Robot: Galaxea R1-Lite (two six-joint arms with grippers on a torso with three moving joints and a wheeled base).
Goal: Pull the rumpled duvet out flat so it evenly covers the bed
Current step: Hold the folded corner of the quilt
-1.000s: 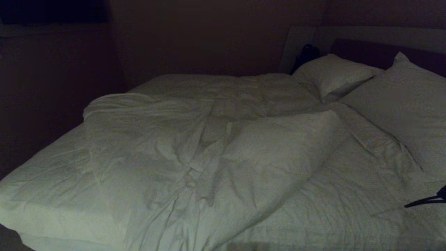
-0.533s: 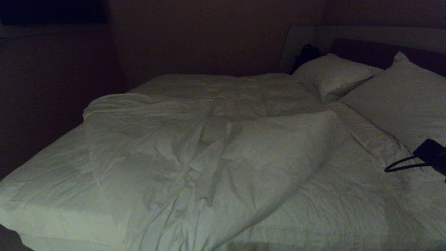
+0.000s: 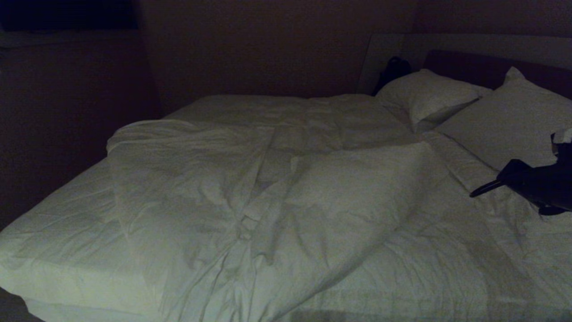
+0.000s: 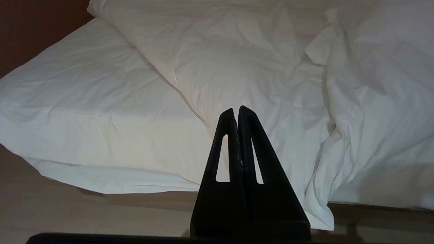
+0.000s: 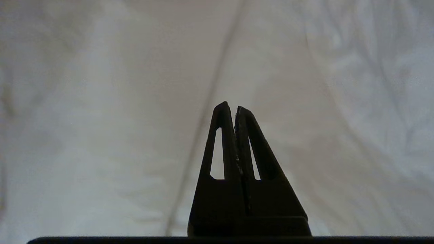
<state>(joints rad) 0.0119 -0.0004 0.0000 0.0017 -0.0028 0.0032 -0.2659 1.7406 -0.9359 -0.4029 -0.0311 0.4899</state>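
Right pincer: black, fingers pressed together, empty, hovering over pillow-side part of wide low white-sheeted bed.

Large white puffy creased duvet: bunched in diagonal heap, lying left of and slightly nearer than right pincer tip; folded-over top corner closest, just ahead of tip.

Heap's long axis: from near bed edge up toward far side.

Left pincer: together, empty, low by bed's near edge, duvet hem just beyond.

Judged: right arm nearer turned-back corner.

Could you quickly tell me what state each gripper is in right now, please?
Left gripper: shut, holding nothing, parked low by the near edge of the bed.
Right gripper: shut, holding nothing, above the sheet near the pillows.
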